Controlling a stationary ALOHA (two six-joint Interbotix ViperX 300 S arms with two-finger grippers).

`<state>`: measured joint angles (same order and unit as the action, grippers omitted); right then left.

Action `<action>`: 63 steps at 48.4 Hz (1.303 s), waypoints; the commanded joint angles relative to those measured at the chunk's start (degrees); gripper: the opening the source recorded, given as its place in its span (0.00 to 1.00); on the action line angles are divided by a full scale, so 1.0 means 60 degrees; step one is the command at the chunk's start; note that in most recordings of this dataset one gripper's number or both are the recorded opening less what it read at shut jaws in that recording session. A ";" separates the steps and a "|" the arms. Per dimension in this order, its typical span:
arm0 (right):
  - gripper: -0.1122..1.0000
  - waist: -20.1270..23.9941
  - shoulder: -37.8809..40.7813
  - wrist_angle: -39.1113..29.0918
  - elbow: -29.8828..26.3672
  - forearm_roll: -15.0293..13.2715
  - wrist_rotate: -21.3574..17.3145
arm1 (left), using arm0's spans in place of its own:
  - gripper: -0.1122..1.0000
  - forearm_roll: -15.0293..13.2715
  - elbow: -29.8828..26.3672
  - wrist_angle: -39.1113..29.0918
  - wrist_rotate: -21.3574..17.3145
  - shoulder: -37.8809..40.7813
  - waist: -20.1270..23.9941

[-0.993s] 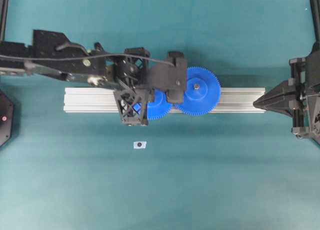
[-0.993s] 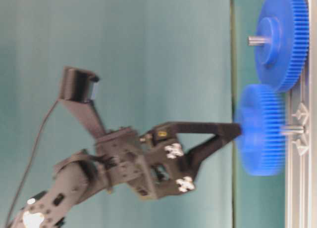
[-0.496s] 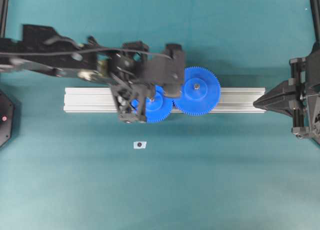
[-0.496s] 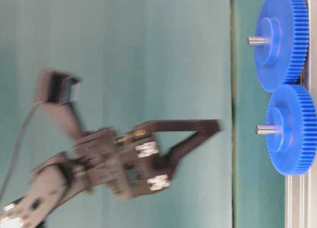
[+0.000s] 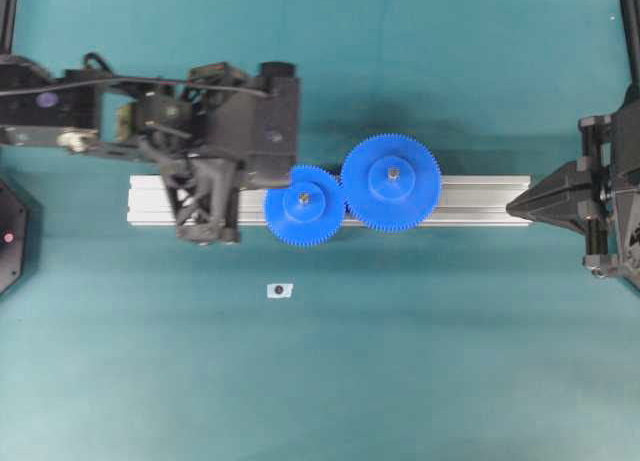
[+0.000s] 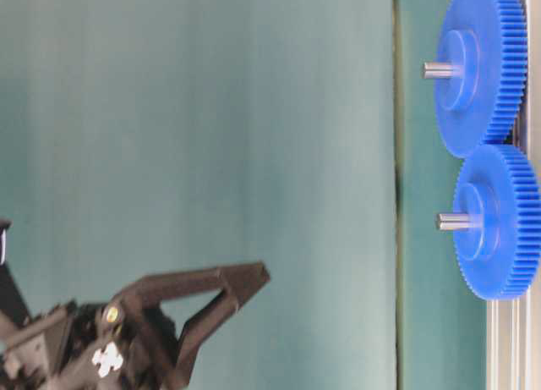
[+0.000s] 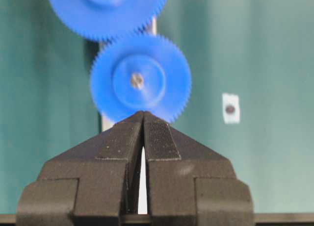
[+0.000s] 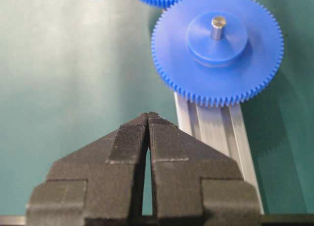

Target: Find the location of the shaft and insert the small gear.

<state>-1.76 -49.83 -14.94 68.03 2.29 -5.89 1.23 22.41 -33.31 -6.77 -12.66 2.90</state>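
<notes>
The small blue plastic toothed gear (image 5: 304, 205) sits on the silver aluminium extrusion rail (image 5: 485, 201), roughly at the middle of the rail's length, threaded over a thin metal shaft (image 6: 450, 222) whose tip stands out of the gear's raised round hub. The gear lies flat against the rail, its broad face turned up toward the overhead camera and its axis running along the shaft, square to the rail's top surface. In the table-level view, which is turned on its side, the hub and shaft point to the left, away from the rail. The gear's teeth meet those of the larger blue toothed gear (image 5: 392, 182), which sits on its own shaft just beside it, toward the rail's right end.

The left gripper (image 7: 143, 115) is apart from the small gear, above the left part of the rail in the overhead view. Its black fingers (image 7: 159, 138) are pressed together at the tips with nothing between them, and they point toward the small gear. The right gripper (image 8: 148, 117) hangs just off the rail's right end, its ridged black fingers likewise closed on nothing, aimed along the rail at the larger gear.

A small white tag with a dark dot (image 5: 280, 290) lies on the teal table surface (image 5: 400, 381), near the rail's front edge below the small gear.
</notes>
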 commanded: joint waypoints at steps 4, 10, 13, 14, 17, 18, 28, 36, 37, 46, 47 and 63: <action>0.15 -0.0015 0.0000 0.0073 -0.0103 0.0029 -0.0073 | 0.11 0.0000 0.0249 0.0088 0.0044 -0.0542 -0.0132; 0.15 0.0000 -0.0015 0.0073 -0.0088 0.0029 -0.0073 | 0.11 0.0000 0.0615 0.0161 0.0044 -0.0688 -0.0205; 0.15 -0.0015 -0.0029 0.0073 -0.0103 0.0029 -0.0073 | 0.11 0.0000 0.0732 0.0220 0.0059 -0.0718 -0.0234; 0.15 0.0000 -0.0029 0.0073 -0.0103 0.0029 -0.0073 | 0.11 0.0000 0.0762 0.0234 0.0059 -0.0747 -0.0234; 0.15 0.0000 -0.0044 0.0073 -0.0103 0.0029 -0.0073 | 0.11 0.0000 0.0820 0.0308 0.0059 -0.0776 -0.0234; 0.15 0.0000 -0.0044 0.0073 -0.0117 0.0029 -0.0073 | 0.11 0.0000 0.0835 0.0366 0.0059 -0.0820 -0.0234; 0.15 -0.0015 -0.0044 0.0073 -0.0103 0.0029 -0.0073 | 0.11 0.0000 0.0967 0.0542 0.0059 -0.0952 -0.0234; 0.15 -0.0015 -0.0044 0.0088 -0.0088 0.0029 -0.0073 | 0.11 0.0000 0.1084 0.0718 0.0059 -0.1025 -0.0249; 0.15 -0.0015 -0.0044 0.0103 -0.0073 0.0029 -0.0073 | 0.11 0.0000 0.1084 0.0762 0.0059 -0.1025 -0.0234; 0.15 -0.0015 -0.0029 0.0176 -0.0059 0.0029 -0.0073 | 0.11 0.0000 0.1274 0.1216 0.0103 -0.1025 -0.0234; 0.15 0.0000 -0.0029 0.0176 -0.0059 0.0029 -0.0073 | 0.11 -0.0015 0.1318 0.1260 0.0132 -0.1025 -0.0234; 0.15 -0.0015 -0.0088 0.0410 0.0059 0.0029 -0.0073 | 0.11 0.0000 0.2256 0.2856 0.1274 -0.1685 -0.0205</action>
<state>-1.76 -50.54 -13.10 68.64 2.37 -5.89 1.23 35.24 -19.07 0.18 -20.48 1.58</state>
